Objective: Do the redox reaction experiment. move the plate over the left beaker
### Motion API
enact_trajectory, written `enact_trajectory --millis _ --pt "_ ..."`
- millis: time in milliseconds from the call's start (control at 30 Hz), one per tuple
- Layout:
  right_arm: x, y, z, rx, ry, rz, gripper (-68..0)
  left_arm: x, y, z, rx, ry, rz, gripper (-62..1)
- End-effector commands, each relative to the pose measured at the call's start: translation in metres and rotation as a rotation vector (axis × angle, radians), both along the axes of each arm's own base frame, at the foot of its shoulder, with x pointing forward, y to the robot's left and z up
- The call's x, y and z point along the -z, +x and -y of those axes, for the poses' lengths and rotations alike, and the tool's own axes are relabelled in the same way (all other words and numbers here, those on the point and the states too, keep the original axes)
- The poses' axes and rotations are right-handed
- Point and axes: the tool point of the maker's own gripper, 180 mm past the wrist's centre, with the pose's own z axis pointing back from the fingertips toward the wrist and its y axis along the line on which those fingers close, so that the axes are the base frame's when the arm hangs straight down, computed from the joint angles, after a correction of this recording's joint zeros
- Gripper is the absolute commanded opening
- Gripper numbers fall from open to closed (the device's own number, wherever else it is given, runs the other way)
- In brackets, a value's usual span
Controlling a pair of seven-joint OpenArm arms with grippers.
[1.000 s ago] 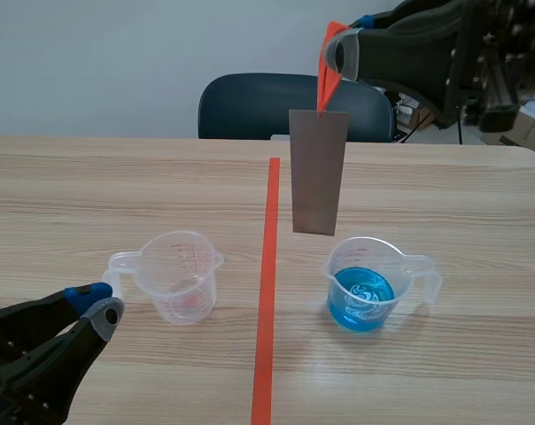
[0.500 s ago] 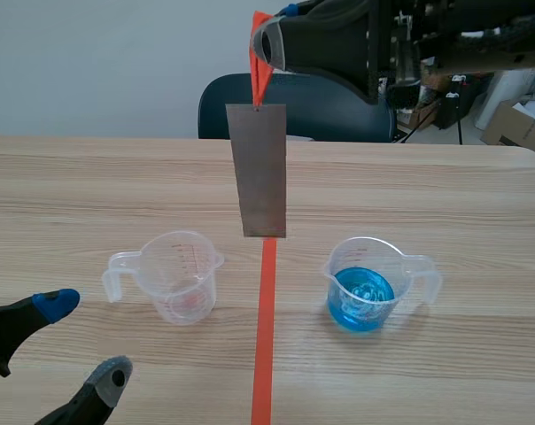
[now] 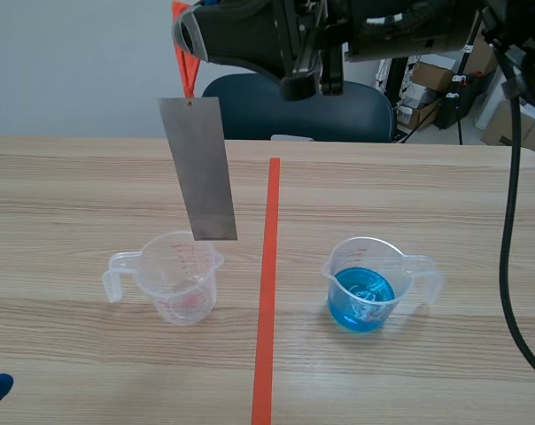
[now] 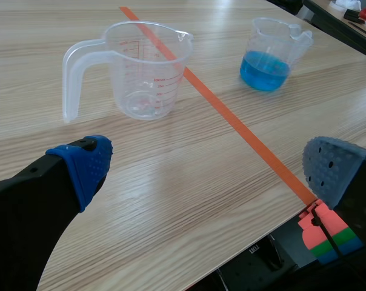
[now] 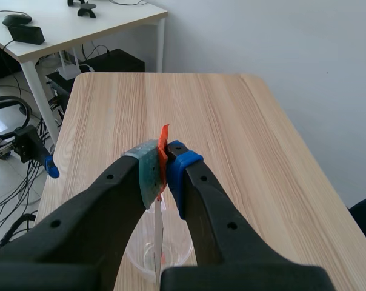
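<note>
1. Two clear plastic beakers were seen standing on the wooden table (image 3: 445,186). The left beaker (image 3: 181,276) was placed at 9 o'clock of the orange-red tape line (image 3: 268,292), and the right beaker (image 3: 367,283) at 3 o'clock of it.
2. Red measuring marks were printed on the left beaker, and its handle was turned toward 9 o'clock. Blue liquid (image 3: 360,303) was held in the right beaker, whose handle was turned toward 3 o'clock.
3. A grey plate (image 3: 199,168) was hung by an orange-red tab (image 3: 186,66) from the right gripper (image 3: 186,35). That gripper was raised high at 12 o'clock of the left beaker, with its arm stretched in from 3 o'clock.
4. The tab was pinched tightly between the right gripper's pads (image 5: 148,173), so this gripper was closed on it.
5. The plate was tilted slightly, its lower end swung toward 5 o'clock. Its lower edge was seen level with the left beaker's rim, but contact could not be judged.
6. From the right wrist, the plate (image 5: 156,242) was seen edge-on beneath the fingers, with the left beaker (image 5: 140,257) under it.
7. The left gripper (image 4: 207,170) was held wide apart, low over the table, with nothing between its pads. The left beaker (image 4: 148,70) was seen ahead of it toward 11 o'clock, and the right beaker (image 4: 271,54) toward 1 o'clock.
8. A dark blue chair (image 3: 250,106) was placed beyond the table at 12 o'clock.
</note>
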Motion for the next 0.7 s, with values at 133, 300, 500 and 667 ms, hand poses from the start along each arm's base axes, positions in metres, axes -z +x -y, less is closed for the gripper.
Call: enact_trajectory --millis 133,300,500,667 --pt "-0.019 -0.003 -0.018 -0.03 0.037 0.048 -67.3 -0.006 -0.003 -0.008 -0.033 -0.008 0.009 1.4" --pt "-0.023 -0.006 -0.034 -0.039 0.045 0.067 -67.3 -0.006 -0.002 -0.025 -0.144 0.06 0.042 1.4" --pt "-0.028 -0.005 -0.047 -0.03 0.061 0.063 -67.3 -0.005 0.0 -0.032 -0.198 0.121 0.079 1.4" --pt "-0.025 -0.001 -0.057 -0.029 0.081 0.027 -67.3 -0.009 0.0 -0.035 -0.238 0.152 0.121 1.4"
